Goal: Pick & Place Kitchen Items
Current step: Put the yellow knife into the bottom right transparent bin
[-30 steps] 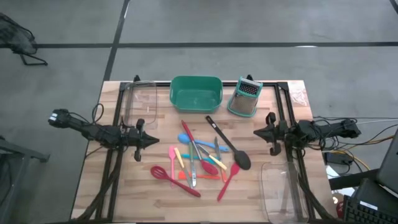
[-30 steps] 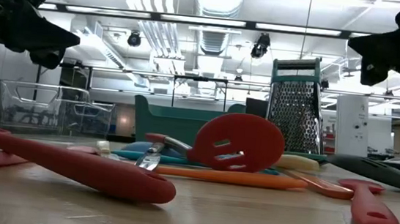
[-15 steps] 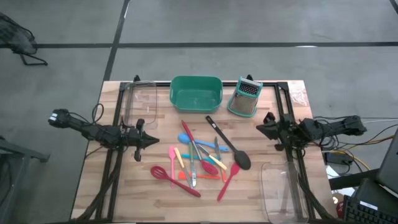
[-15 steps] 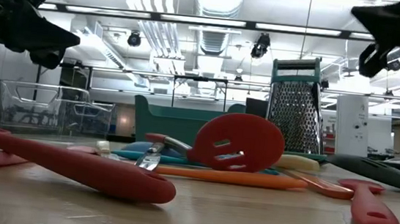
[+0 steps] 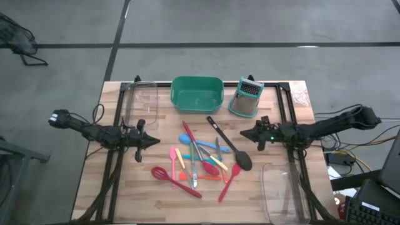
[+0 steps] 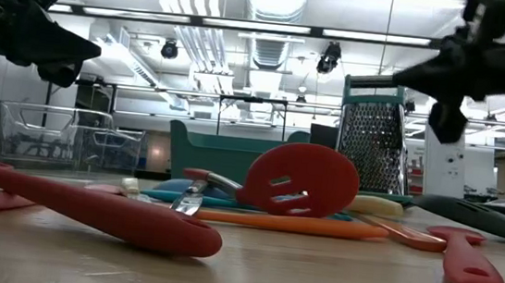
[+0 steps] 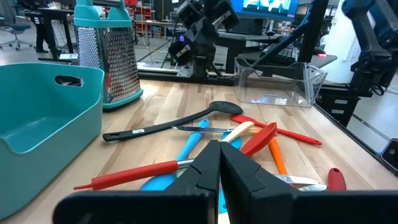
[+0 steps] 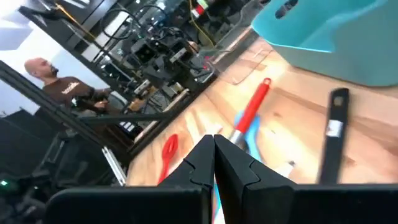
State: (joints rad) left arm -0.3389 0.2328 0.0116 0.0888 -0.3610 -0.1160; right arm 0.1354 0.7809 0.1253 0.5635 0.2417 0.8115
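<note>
Lying in a loose pile at the middle of the wooden table (image 5: 156, 194), the utensils (image 5: 200, 159) are seen between the two arms, untouched by either. A black ladle (image 5: 230, 147) runs slantwise along the pile's right side, its bowl toward the near edge, and a red spoon (image 5: 229, 181) is laid just beside that bowl. A red slotted spatula (image 6: 300, 179) is propped up at the middle of the pile in the low view. Behind the pile, a teal tub (image 5: 197, 92) and a steel grater (image 5: 246, 98) are set side by side at the far edge.

The right gripper (image 5: 245, 134) is held above the table just to the right of the ladle, its jaws closed on nothing. The left gripper (image 5: 154, 142) is held to the left of the pile, its jaws likewise pressed together and empty.

A clear container (image 5: 142, 100) is placed at the far left, and another clear container (image 5: 281, 190) at the near right corner.
</note>
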